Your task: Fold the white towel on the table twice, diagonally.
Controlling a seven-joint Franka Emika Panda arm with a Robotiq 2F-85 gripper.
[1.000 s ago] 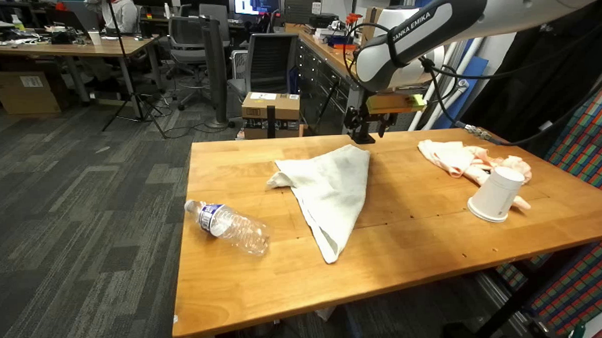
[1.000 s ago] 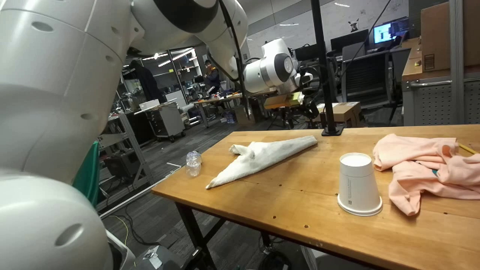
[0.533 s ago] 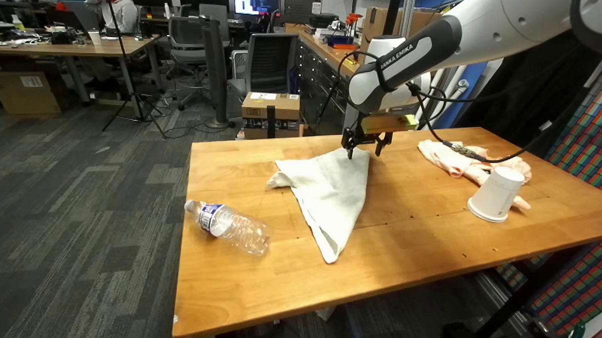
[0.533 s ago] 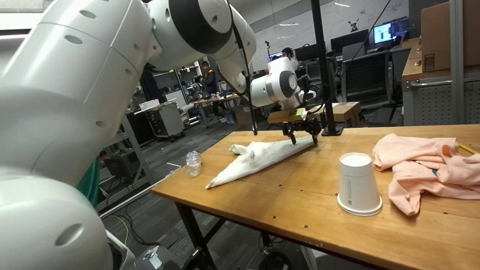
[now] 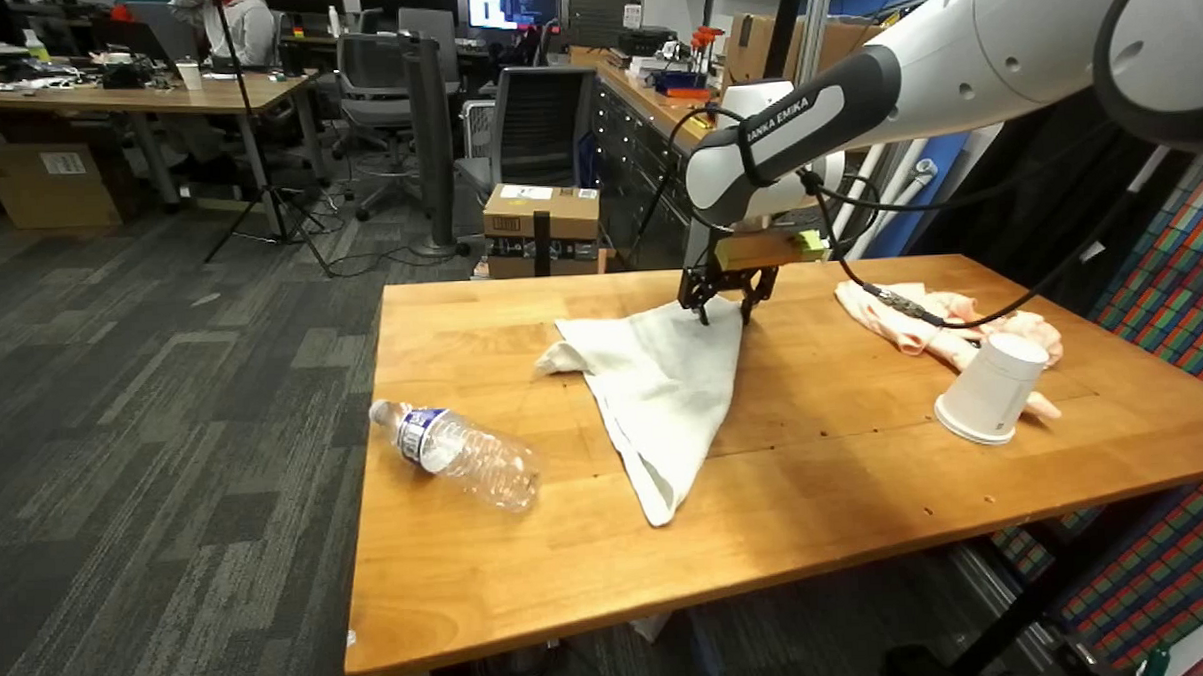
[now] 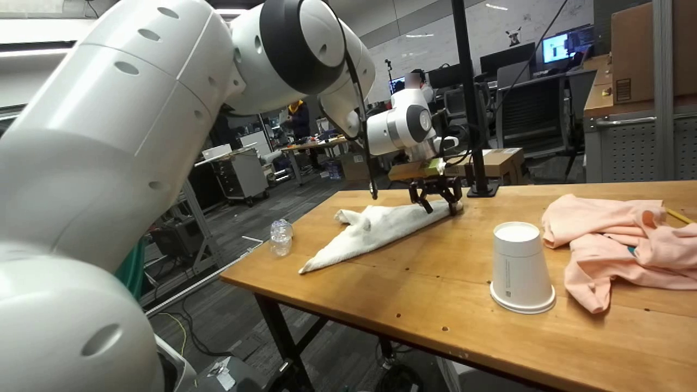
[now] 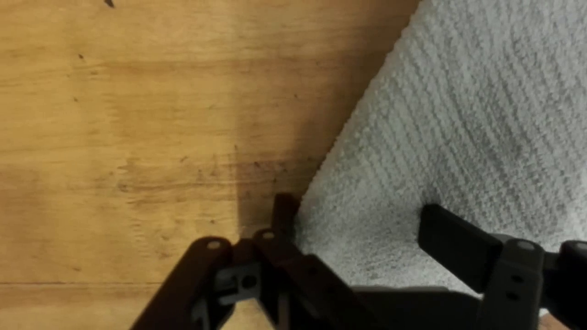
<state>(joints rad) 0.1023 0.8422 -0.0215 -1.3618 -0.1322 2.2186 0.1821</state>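
A roughly triangular white towel [image 5: 663,391] is spread on the wooden table [image 5: 828,510]; at its far corner the Robotiq gripper [image 5: 725,319] is held, fingers parted. A plastic bottle [image 5: 461,455] is laid nearby; a peach cloth [image 5: 944,344] is partly hidden by an upturned cup [image 5: 994,389].

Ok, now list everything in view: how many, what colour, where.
table: 1, brown, foreground
towel: 1, white, rough triangle on the table
bottle: 1, clear, blue label, on its side on the table
pink cloth: 1, pale pink, crumpled on the table
cup: 1, white, upside down beside the pink cloth
yellow stick: 1, yellow, by the pink cloth
post: 1, black, upright at the table's edge
cardboard boxes: several, brown, background
office chairs: several, dark grey, background
monitors: several, dark or lit, background
people: at least two, mixed clothing, background
desk clutter: too small to count, mixed colours, background
robot arm: 1, white and black, over the table
jaws: 1 pair, black, open, at the towel's corner
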